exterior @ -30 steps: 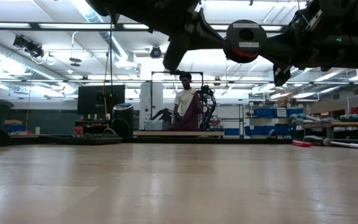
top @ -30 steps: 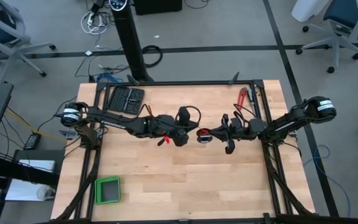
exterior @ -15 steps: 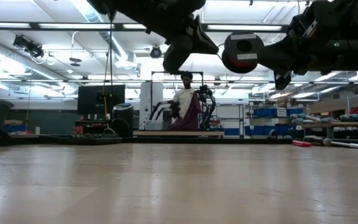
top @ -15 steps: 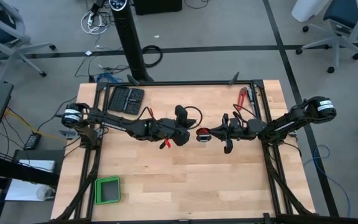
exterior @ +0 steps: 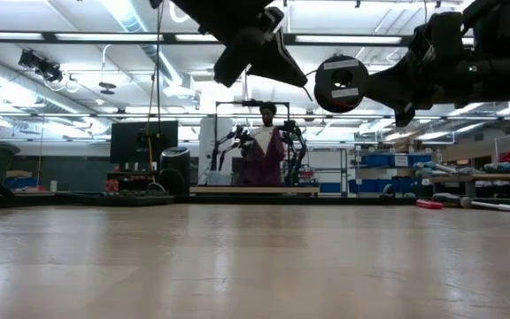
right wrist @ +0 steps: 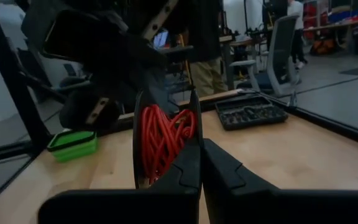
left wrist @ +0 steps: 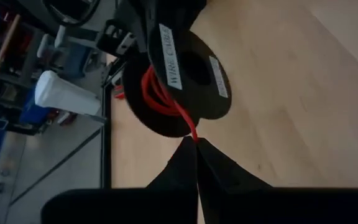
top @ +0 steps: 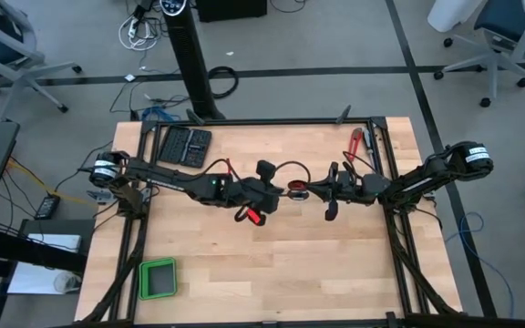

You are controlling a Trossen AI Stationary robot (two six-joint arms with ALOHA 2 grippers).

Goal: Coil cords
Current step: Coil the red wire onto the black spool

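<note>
The red cord (left wrist: 157,93) is wound on a black spool (top: 296,191) labelled "WIRE CABLES". In the low view the spool (exterior: 342,84) hangs high above the middle of the wooden table. My left gripper (top: 283,191) reaches in from the table's left, its fingers (left wrist: 197,146) shut on a strand coming off the winding. My right gripper (top: 306,192) comes from the table's right and is shut (right wrist: 201,152) on the spool. In the right wrist view the cord (right wrist: 163,140) fills the gap between the two flanges. My left gripper pinches a single strand of the red cord (left wrist: 194,132) at its fingertips, right where the strand leaves the spool. The fingers slant downward from the table's left. The short strand runs straight from the winding to the tips. My right gripper pinches the rim of one spool flange (right wrist: 194,127) between its two fingers. It comes in level from the table's right. The spool stands on edge, lifted clear of the table.
A black tool case (top: 185,144) lies at the far left, a red-handled tool (top: 355,141) at the far right, and a green container (top: 158,278) at the near left. A person (exterior: 264,151) stands beyond the far edge. Bare wood lies under both grippers.
My left gripper has rolled about its own line and tipped, its fingers swinging from nearly level to slanting downward. It has stayed close to the spool. The spool has stayed aloft in my right gripper.
</note>
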